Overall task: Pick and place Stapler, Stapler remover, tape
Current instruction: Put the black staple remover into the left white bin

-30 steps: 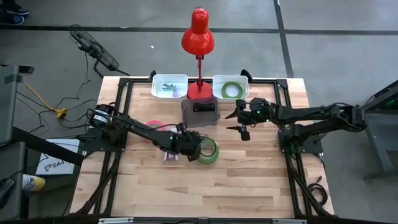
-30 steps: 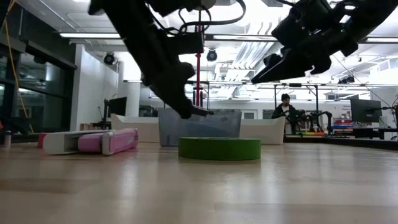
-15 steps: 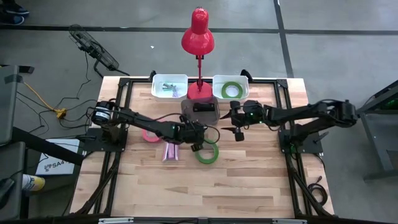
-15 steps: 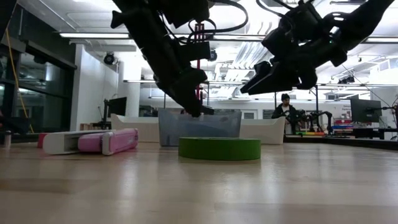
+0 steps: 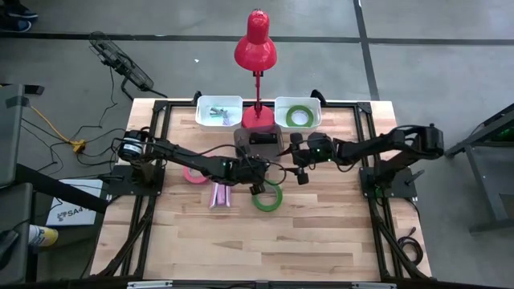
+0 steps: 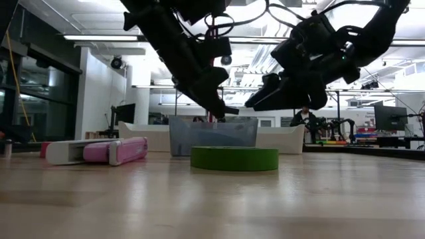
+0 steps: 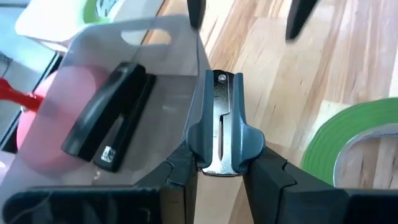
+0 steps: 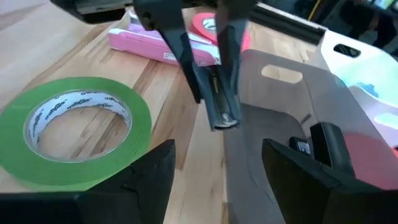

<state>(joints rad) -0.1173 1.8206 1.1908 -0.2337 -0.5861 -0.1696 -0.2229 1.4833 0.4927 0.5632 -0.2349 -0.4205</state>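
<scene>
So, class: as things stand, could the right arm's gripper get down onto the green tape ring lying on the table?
Probably yes. The right gripper is open and empty, raised a little beyond the green tape ring, whose top lies uncovered. The left gripper, holding the staple remover, crowds the ring's far edge.

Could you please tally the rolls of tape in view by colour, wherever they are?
Green tape: 2, one on the table and one in the white bin.
Pink tape: 1, partly under the left arm.
Total: 3
</scene>
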